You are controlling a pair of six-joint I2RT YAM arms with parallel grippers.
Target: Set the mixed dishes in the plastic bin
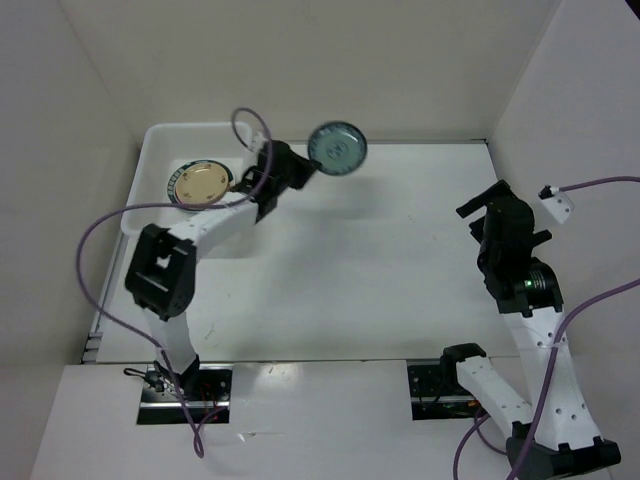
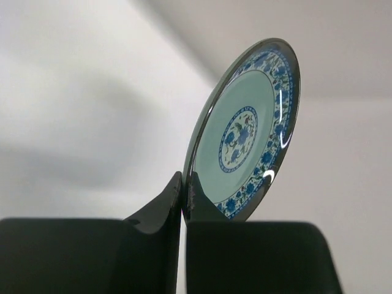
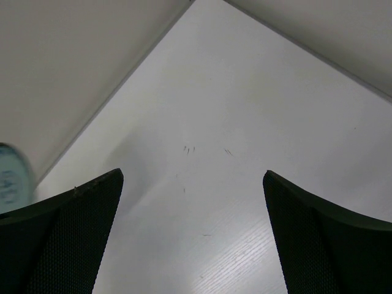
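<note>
Plate pinched by its rim beside the bin

The plastic bin (image 1: 190,128) sits at the far-left corner of the bench (image 1: 380,260). Inside it lies a cream plate (image 1: 203,184) with a dark rim; whether others lie beneath it I cannot tell. Just right of the bin, the left hand (image 1: 306,166) is clamped on the rim of the teal plate (image 2: 251,128), which is held roughly flat in the air, clear of the bench. The plate looks glazed, stiff and brittle. It is likely light but slick, and a thin edge pinch lets it swivel or slip, so a slow, low set-down seems wise. A purple cable (image 1: 235,122) loops above the bin's right side, and the cream plate takes up floor where this one would land. Well right of the bin, the right hand (image 3: 193,245) hangs with fingers wide apart, holding nothing.
</note>
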